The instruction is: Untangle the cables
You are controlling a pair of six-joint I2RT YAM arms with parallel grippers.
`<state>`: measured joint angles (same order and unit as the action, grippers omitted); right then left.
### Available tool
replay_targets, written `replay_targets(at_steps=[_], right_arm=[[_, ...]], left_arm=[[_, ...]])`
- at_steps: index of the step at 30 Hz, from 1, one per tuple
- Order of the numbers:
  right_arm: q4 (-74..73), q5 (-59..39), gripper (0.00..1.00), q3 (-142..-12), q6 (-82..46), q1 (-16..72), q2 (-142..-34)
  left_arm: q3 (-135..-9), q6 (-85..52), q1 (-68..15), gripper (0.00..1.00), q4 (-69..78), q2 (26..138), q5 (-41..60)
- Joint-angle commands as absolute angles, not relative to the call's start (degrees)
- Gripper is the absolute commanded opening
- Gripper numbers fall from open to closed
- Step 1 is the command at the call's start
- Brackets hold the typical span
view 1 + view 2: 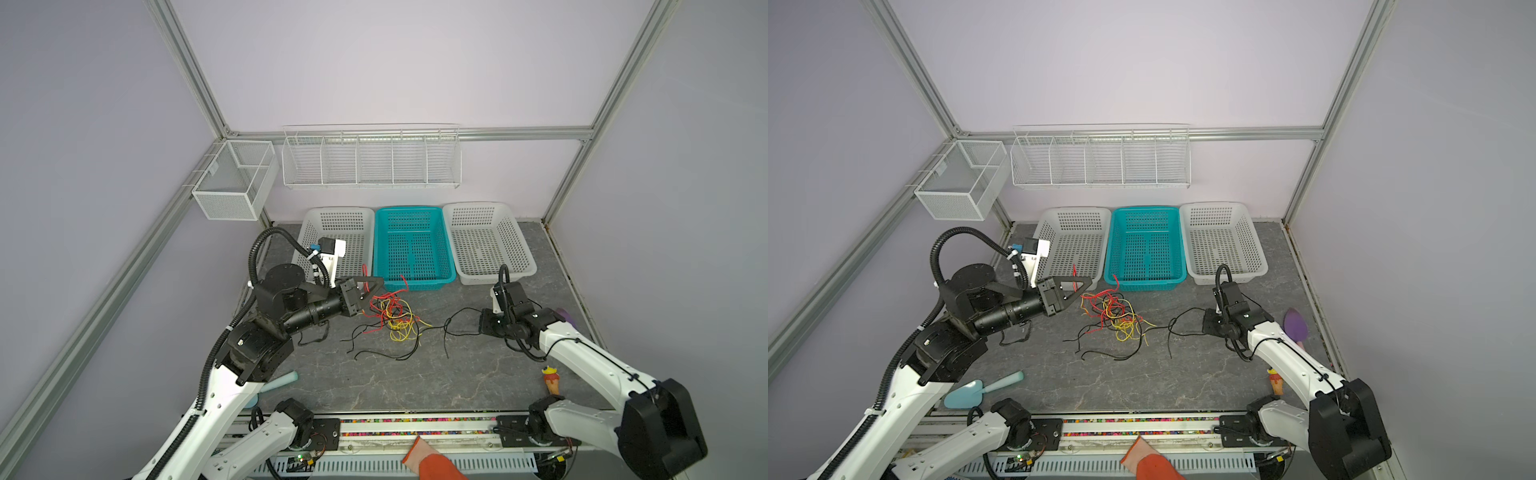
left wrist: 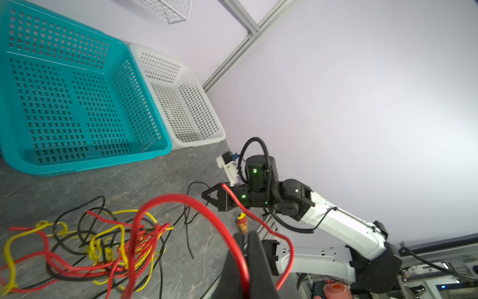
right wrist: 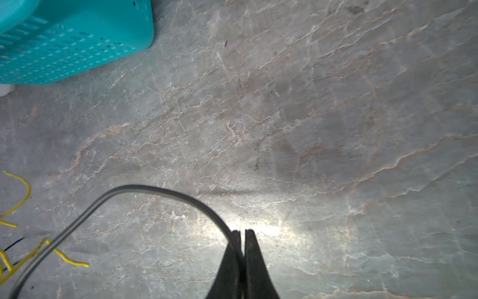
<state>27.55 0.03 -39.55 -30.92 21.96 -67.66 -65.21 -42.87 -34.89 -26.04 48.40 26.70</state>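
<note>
**Mia:** How far along is the untangling?

**Ben:** Not far, I think. Start on the left. The left claw [image 1: 374, 286] is pinched tight on a red cable [image 2: 168, 197]. It looks lifted a bit off the table [image 1: 436, 382], just in front of the left white basket [image 1: 308, 224].

**Mia:** Is that red one out of the knot?

**Ben:** No. It droops from the claw right down into the pile [image 1: 397, 320]. The pile sits in the middle of the table, in front of the blue basket [image 1: 409, 209]. Red, yellow and black cables are all looped over each other there. A few black ends poke out toward the front.

**Mia:** And on the right?

**Ben:** The right claw [image 3: 241, 234] is low, close to the table. Its fingers are nearly together, with a black cable [image 3: 160, 188] squeezed between them. That cable is stretched out to the right, away from the pile.

**Mia:** So the black one is free?

**Ben:** Hard to say. Its far end runs back toward the yellow loops, and it is too thin to tell if it is caught or only lying near them.

**Mia:** Anything in the baskets?

**Ben:** I see no cable in any of them, and none in the right white basket [image 1: 478, 205]. So no cable is sorted yet. Two are being pulled apart, and most of the knot is left to do.
</note>
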Motion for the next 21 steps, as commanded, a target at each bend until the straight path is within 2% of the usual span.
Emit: replay_targets(at_steps=[1, 6, 9, 14, 21], right_arm=[[25.52, -5.52, 0.17, -40.72, -28.87, 22.94, -66.67], [25.47, -6.13, 0.46, -43.07, -26.86, 25.75, -60.76], [25.36, -7.33, 0.56, -45.04, -25.81, 26.89, -57.92], [16.84, -18.23, 0.59, -46.10, -25.13, 31.70, -57.00], [1.89, -18.31, 0.58, -45.47, -27.41, 43.71, -61.18]], left_arm=[[-63.67, -46.84, -34.63, 0.00, -16.31, 48.58, 30.15], [-60.39, -51.49, -34.67, 0.00, -8.61, 51.12, 32.02], [-58.74, -53.64, -34.72, 0.00, -4.41, 52.19, 32.30], [-56.55, -56.11, -35.96, 0.00, 0.93, 53.21, 30.85], [-55.11, -57.39, -39.82, 0.00, 6.76, 54.51, 25.62]])
